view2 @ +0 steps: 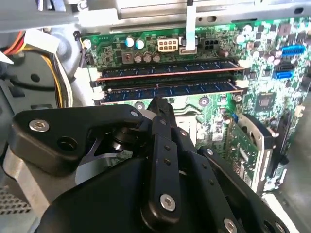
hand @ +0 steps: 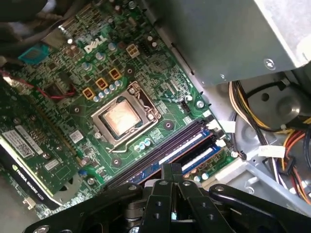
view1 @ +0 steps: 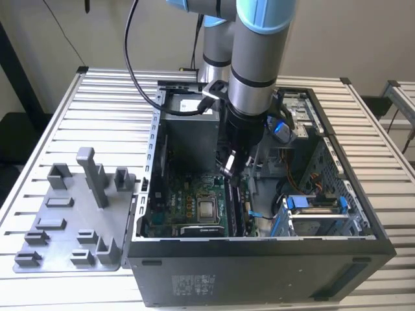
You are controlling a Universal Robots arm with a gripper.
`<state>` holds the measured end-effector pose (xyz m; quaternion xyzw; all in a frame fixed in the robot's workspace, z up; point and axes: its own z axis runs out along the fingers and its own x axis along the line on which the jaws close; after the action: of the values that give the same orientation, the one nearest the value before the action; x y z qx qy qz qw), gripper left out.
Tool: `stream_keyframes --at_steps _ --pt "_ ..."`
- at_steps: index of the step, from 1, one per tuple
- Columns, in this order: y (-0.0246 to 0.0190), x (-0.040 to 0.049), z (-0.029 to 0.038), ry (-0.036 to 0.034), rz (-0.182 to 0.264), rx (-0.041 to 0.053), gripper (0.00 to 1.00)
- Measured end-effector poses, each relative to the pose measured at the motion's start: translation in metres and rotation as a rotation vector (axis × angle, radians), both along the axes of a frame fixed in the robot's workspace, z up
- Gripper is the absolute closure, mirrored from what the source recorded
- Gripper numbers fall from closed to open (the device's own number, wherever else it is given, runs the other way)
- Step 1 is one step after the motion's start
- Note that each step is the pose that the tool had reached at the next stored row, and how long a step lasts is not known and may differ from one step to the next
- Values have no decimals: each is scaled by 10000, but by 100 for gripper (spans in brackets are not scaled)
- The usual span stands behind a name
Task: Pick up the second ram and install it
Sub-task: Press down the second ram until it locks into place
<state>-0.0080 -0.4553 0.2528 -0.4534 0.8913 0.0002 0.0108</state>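
Both wrist views: second ram (view2: 167, 89) (hand: 187, 156) lies lengthwise in slot.

Hand (view2: 158, 109) over the motherboard (view2: 272, 43)
Its fingers are pressed together, empty, just beside 2 RAM sticks (view2: 167, 73) seated in parallel slots.

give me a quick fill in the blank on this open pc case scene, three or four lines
1. The gripper hangs inside the open black computer ____.
2. On the green motherboard, the square metal processor sits in its ____.
3. The grey plastic fixture tray lies toward the exterior view's ____ of the case.
4. The long dark RAM sticks sit in ____ rows.

Missing words: case; socket; left; parallel
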Motion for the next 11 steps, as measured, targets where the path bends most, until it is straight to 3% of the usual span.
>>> stream_keyframes --at_steps 11 --pt "0 -3 -5 -1 1897 -15 89"
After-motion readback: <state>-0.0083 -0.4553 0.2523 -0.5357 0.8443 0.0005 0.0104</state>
